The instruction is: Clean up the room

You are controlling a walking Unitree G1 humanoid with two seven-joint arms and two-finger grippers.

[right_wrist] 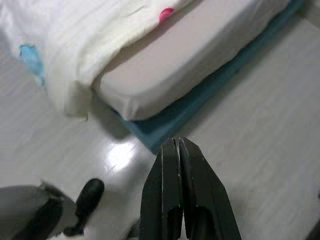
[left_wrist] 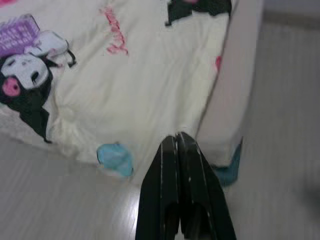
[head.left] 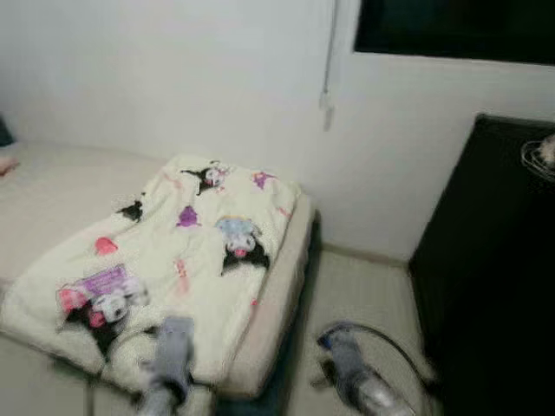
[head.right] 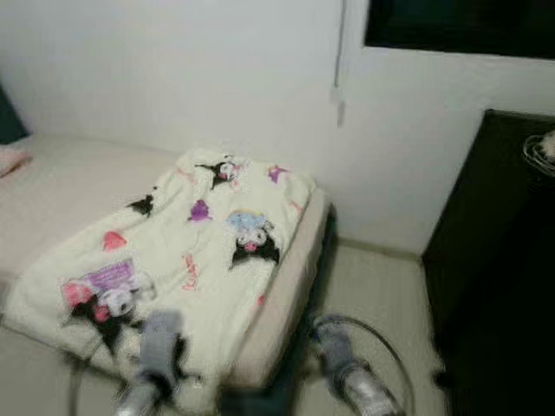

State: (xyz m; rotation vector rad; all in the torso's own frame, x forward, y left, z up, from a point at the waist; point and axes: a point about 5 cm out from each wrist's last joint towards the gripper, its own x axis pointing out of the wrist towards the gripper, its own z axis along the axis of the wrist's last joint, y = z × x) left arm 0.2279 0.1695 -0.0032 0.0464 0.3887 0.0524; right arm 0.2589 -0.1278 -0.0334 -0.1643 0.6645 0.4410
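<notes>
A cream blanket [head.left: 186, 251] printed with cartoon characters lies spread over the foot of a low mattress [head.left: 277, 303]; one corner hangs down to the floor [left_wrist: 100, 150]. Both arms are low at the bottom of the eye views, blurred. My left gripper [left_wrist: 177, 142] is shut and empty, just off the blanket's hanging edge near the mattress corner. My right gripper [right_wrist: 176, 145] is shut and empty above the floor beside the mattress corner and its blue underlay [right_wrist: 190, 112].
A dark cabinet [head.left: 486, 269] stands on the right along the white wall [head.left: 217, 78]. A narrow strip of pale floor [head.left: 355, 295] runs between mattress and cabinet. A cord [head.left: 328, 87] hangs down the wall. A black foot-like part [right_wrist: 87, 197] shows near the floor.
</notes>
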